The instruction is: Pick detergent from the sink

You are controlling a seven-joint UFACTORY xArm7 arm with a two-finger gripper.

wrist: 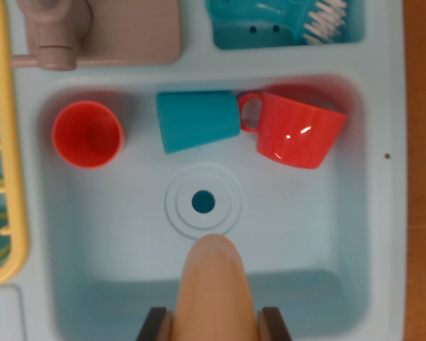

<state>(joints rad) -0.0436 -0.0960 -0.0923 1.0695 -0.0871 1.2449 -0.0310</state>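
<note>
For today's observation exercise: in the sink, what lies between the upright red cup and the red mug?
In the wrist view, a blue cup lying on its side lies between the red cup and the red mug.

A toy kitchen: plastic sink [71,298], faucet [57,32], cups [87,133].

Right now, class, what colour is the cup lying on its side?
Teal-blue cup, seen in the wrist view.
</note>
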